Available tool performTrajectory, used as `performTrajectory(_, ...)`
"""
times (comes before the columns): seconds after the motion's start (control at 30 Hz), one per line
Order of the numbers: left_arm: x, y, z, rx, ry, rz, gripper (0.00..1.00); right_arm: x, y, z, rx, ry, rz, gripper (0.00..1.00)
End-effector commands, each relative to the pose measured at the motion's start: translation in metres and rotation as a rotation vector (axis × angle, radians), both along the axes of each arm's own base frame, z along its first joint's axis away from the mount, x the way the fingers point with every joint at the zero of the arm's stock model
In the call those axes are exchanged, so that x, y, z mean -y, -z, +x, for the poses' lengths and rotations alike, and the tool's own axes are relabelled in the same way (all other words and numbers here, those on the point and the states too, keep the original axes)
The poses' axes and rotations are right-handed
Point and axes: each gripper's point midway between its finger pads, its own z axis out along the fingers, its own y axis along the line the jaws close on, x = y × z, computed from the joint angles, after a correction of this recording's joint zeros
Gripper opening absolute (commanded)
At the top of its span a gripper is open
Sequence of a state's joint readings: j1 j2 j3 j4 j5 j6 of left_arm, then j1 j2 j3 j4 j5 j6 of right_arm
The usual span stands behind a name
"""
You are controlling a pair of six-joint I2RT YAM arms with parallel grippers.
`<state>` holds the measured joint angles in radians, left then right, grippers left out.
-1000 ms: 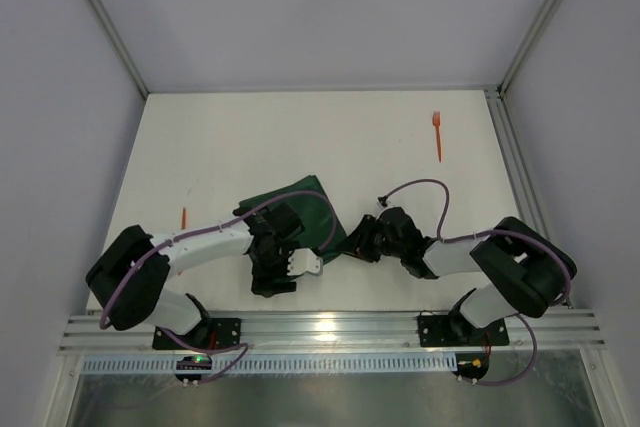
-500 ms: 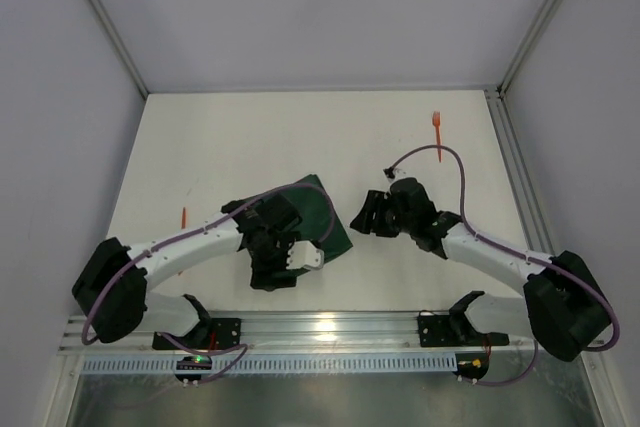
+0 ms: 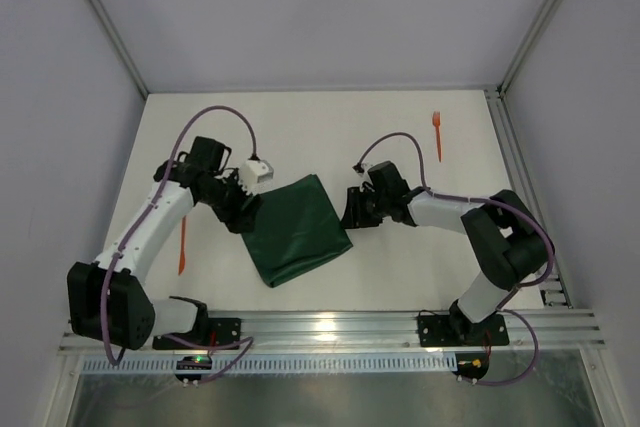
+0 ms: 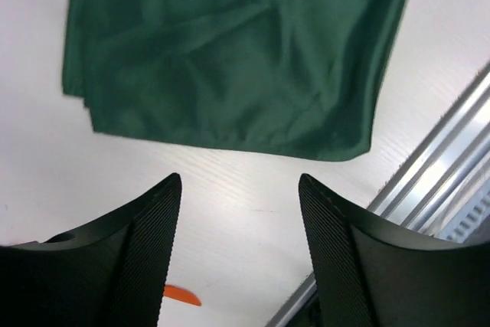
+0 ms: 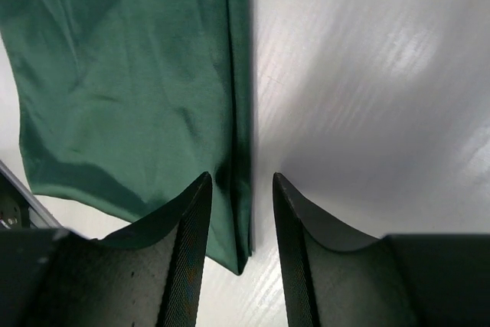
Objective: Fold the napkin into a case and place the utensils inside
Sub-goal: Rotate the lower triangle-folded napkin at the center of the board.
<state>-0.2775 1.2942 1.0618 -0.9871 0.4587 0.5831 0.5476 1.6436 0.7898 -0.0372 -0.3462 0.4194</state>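
The dark green napkin (image 3: 297, 229) lies flat on the white table as a folded, slanted rectangle. My left gripper (image 3: 244, 215) is at its left edge, open and empty; in the left wrist view the gripper (image 4: 239, 181) hovers just short of the napkin (image 4: 230, 59). My right gripper (image 3: 351, 211) is at the napkin's right edge, open, and the cloth's folded edge (image 5: 241, 112) runs between its fingers (image 5: 191, 227) without being pinched. Of the utensils, an orange fork (image 3: 437, 135) lies at the far right. The other orange utensil (image 3: 182, 244) lies left of the napkin, and its tip (image 4: 182, 295) shows by my left finger.
An aluminium rail (image 3: 320, 331) runs along the table's near edge, seen also in the left wrist view (image 4: 444, 166). Grey walls and frame posts (image 3: 520, 47) enclose the table on three sides. Purple cables loop above both wrists.
My left arm swung from the napkin's near side up to its left edge. The right gripper moved in to the right edge. The napkin now lies flat and uncovered.
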Motion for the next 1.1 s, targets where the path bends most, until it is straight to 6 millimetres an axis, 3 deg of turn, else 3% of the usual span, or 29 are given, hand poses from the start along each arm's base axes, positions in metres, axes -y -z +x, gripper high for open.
performTrajectory(0.0, -0.022, 0.005, 0.037, -0.007, -0.266, -0.039, 0.63, -0.019, -0.010, 0.001, 0.042, -0.061, 0.102, 0.41)
performTrajectory(0.17, -0.064, 0.040, 0.067, -0.071, -0.476, 0.014, 0.57, -0.016, -0.012, -0.003, 0.064, -0.065, 0.106, 0.37)
performTrajectory(0.33, -0.072, 0.076, 0.079, -0.130, -0.541, 0.066, 0.59, -0.017, -0.004, -0.005, 0.041, -0.070, 0.092, 0.33)
performTrajectory(0.4, -0.073, 0.086, 0.082, -0.149, -0.553, 0.078, 0.60, -0.016, 0.003, -0.009, 0.027, -0.069, 0.081, 0.27)
performTrajectory(0.57, -0.072, 0.088, 0.091, -0.134, -0.565, 0.064, 0.61, -0.007, 0.016, -0.027, -0.010, -0.046, 0.075, 0.06)
performTrajectory(0.7, -0.065, 0.080, 0.090, -0.122, -0.535, 0.029, 0.62, 0.001, 0.021, -0.047, -0.043, -0.010, 0.094, 0.04)
performTrajectory(0.87, -0.065, 0.073, 0.087, -0.108, -0.508, 0.027, 0.64, 0.009, 0.022, -0.083, -0.079, -0.009, 0.098, 0.04)
performTrajectory(0.93, -0.065, 0.074, 0.086, -0.109, -0.501, 0.026, 0.64, 0.005, 0.013, -0.094, -0.073, -0.024, 0.121, 0.07)
performTrajectory(0.97, -0.064, 0.076, 0.085, -0.122, -0.500, 0.023, 0.64, 0.007, 0.014, -0.102, -0.102, -0.020, 0.119, 0.12)
performTrajectory(1.0, -0.063, 0.078, 0.086, -0.128, -0.500, 0.020, 0.64, 0.005, 0.007, -0.105, -0.097, -0.034, 0.133, 0.28)
performTrajectory(1.07, -0.058, 0.082, 0.087, -0.160, -0.496, 0.002, 0.64, 0.010, 0.000, -0.107, -0.095, -0.051, 0.096, 0.40)
